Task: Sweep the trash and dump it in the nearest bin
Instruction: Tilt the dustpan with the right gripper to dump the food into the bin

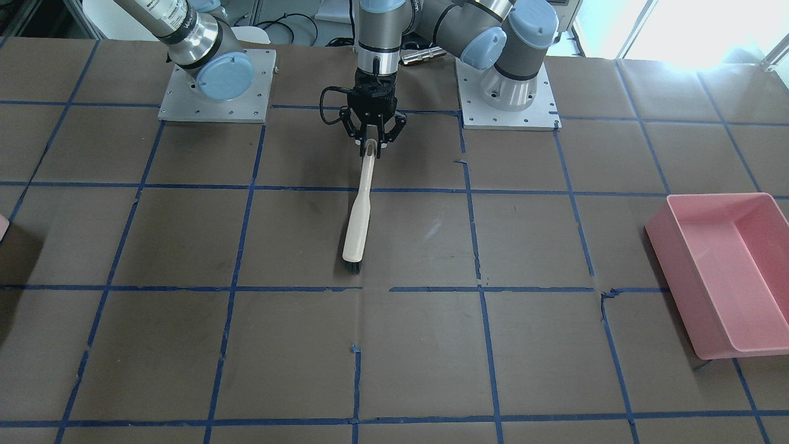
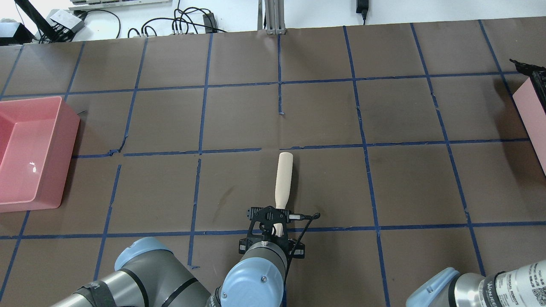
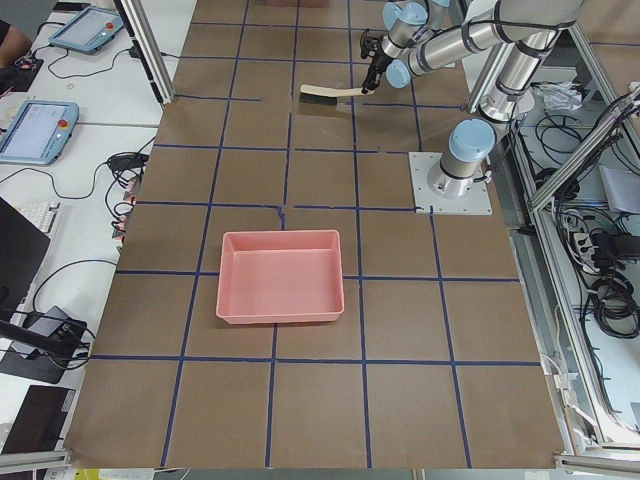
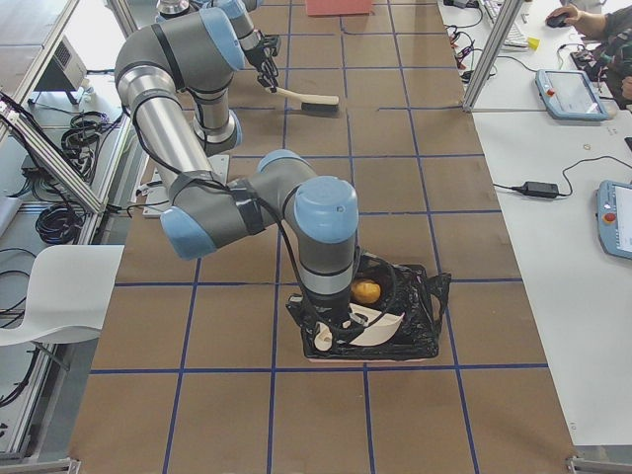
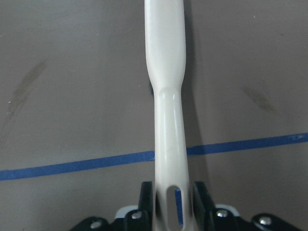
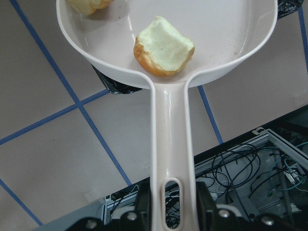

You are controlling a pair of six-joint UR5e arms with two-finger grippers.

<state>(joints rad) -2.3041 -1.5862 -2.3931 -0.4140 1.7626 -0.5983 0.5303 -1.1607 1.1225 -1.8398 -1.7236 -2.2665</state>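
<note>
Brown table [image 1: 185,246] gridded with blue tape [image 1: 246,188]. In the front view you see the left arm [image 1: 377,37] coming down mid-table near the bases. It carries the brush [image 1: 359,216] by the handle end, with the head pointing away from the robot and the black bristles underneath. You can't tell whether the bristles touch the table. Pink bin [image 1: 684,259] sits well off toward the robot's left.

Overhead: the brush points straight ahead of the left arm and the pink bin is at the view's left edge. A black-lined bin [image 2: 531,111] is cropped at the right edge. You only get the elbow of the right arm [image 2: 490,285], bottom right.

Left side view: pink bin is near and the brush is far beyond it, well apart.

Right side view: the right arm bends down over the black-lined bin, with the white dustpan [image 4: 380,331] above it. Tan lump [image 4: 366,291] shows just beside the wrist. You can't tell whether it lies in the pan or on the liner.

Left wrist: left fingers [image 5: 202,199] are clamped on the slotted end of the brush handle, one on each side.

Right wrist: right fingers [image 6: 144,202] are clamped on the dustpan handle at its slot. The pan holds a pale yellow chunk [image 6: 163,45] with an orange rim, close to the handle neck. A second chunk [image 6: 86,4] is cropped at the top edge.
</note>
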